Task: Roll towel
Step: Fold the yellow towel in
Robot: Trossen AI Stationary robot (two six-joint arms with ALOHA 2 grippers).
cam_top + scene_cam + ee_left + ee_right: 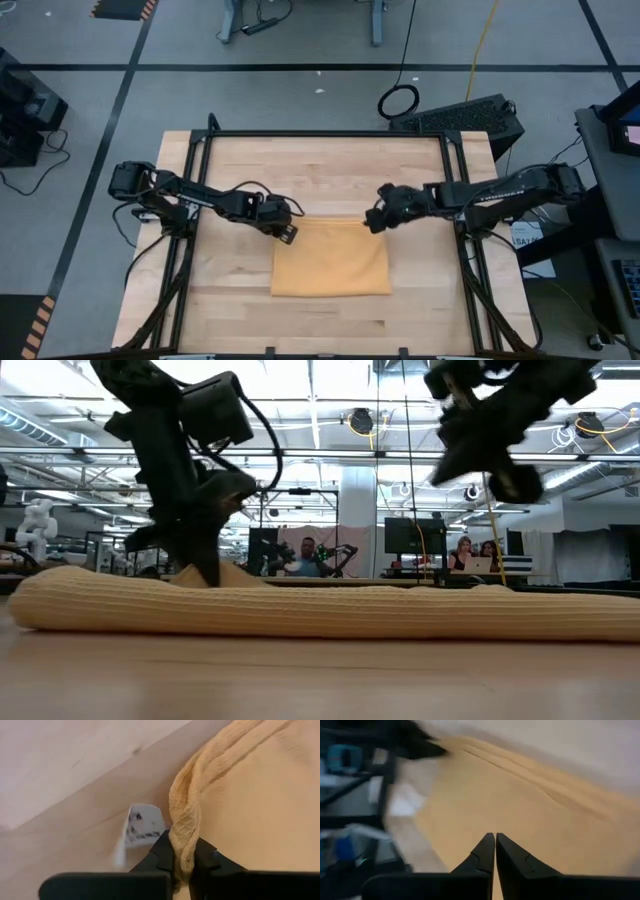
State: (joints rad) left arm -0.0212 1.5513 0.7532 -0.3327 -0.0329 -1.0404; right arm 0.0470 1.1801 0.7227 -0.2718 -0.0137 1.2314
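One table (240, 290), one towel (330, 262) spread flat between two grippers. Left gripper (182, 867) pinches the towel's far corner, one white tag (142, 824) just beside it. Right gripper (495, 840), fingers pressed together, probably hovers above the opposite corner.

**Hidden, cropped and unclear**

In the overhead picture the worktop (230, 300) is cut off at the bottom edge, and the far corner of the towel (331, 258) at centre left lies under the left claw (287, 232), so the grip itself is too small to make out there. In the table-level picture both arms run out through the top edge, and the towel's right end is cut off by the right edge. The left wrist picture shows the white tag (142, 825) partly behind the claw's fingers, its print too blurred to read. The right wrist picture is smeared across its left side: the dark shapes there cannot be identified.
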